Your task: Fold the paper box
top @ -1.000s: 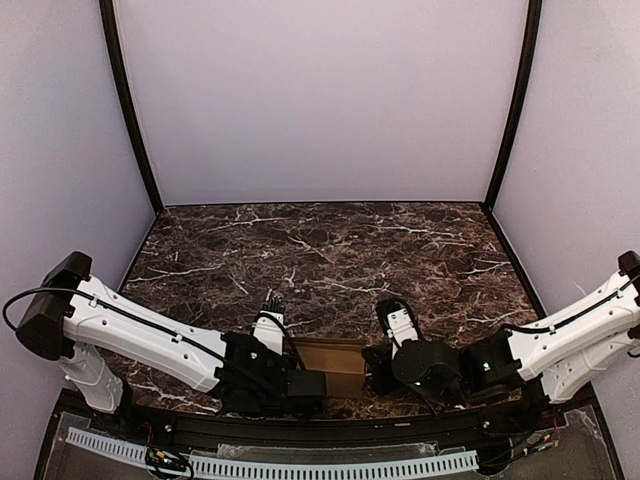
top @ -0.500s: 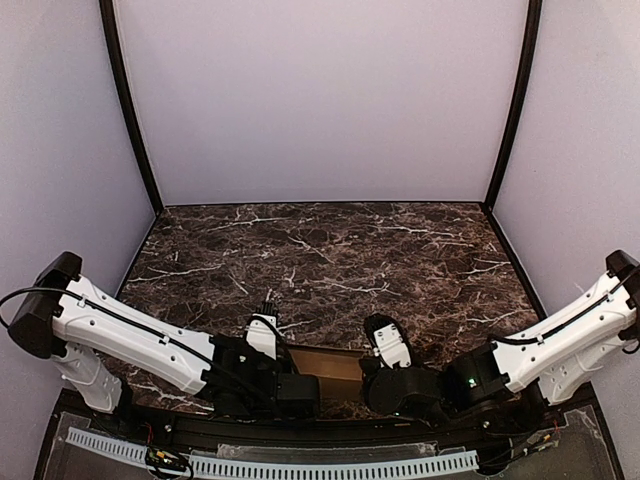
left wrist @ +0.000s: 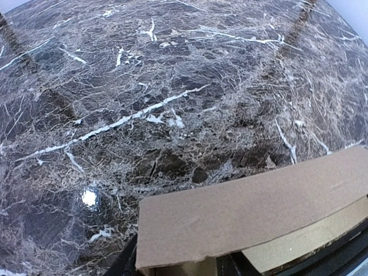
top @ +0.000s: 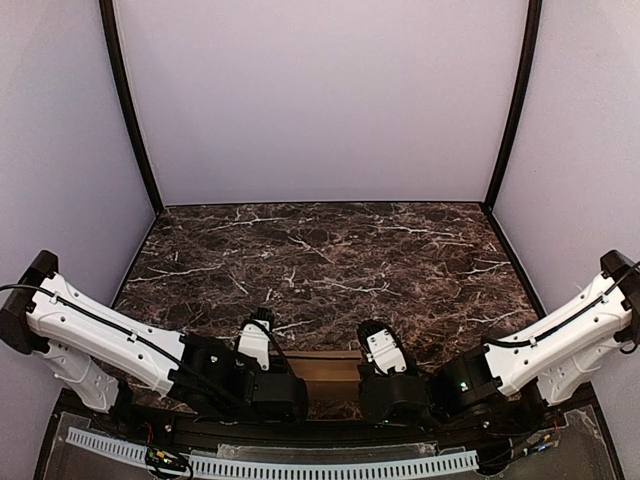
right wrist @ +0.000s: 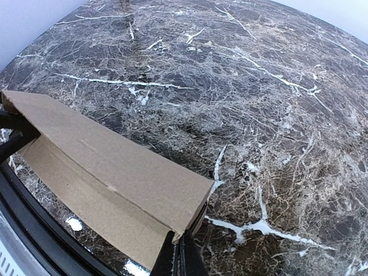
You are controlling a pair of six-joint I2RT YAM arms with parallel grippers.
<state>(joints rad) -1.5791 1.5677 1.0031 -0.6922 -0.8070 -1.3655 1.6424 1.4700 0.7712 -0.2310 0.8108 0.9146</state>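
The paper box (top: 327, 370) is a slim tan cardboard piece lying at the near edge of the marble table, between my two grippers. In the left wrist view its top panel (left wrist: 253, 210) covers the space between my left gripper (left wrist: 178, 268); the dark fingers (left wrist: 124, 263) stand apart at its left end. From the right wrist view, my right gripper (right wrist: 179, 260) is pinched shut on the near corner of the paper box (right wrist: 109, 167), and the left gripper's spread fingers (right wrist: 12, 135) show at its far end.
The dark marble table (top: 330, 255) stretches back to lilac walls with black corner posts (top: 128, 110). A black rail and a white cable chain (top: 300, 466) run along the near edge, just below the box.
Both arms have drawn back toward the near edge, bringing the box with them. My left jaws, shut a second ago, now stand apart. The right jaws stay pinched.
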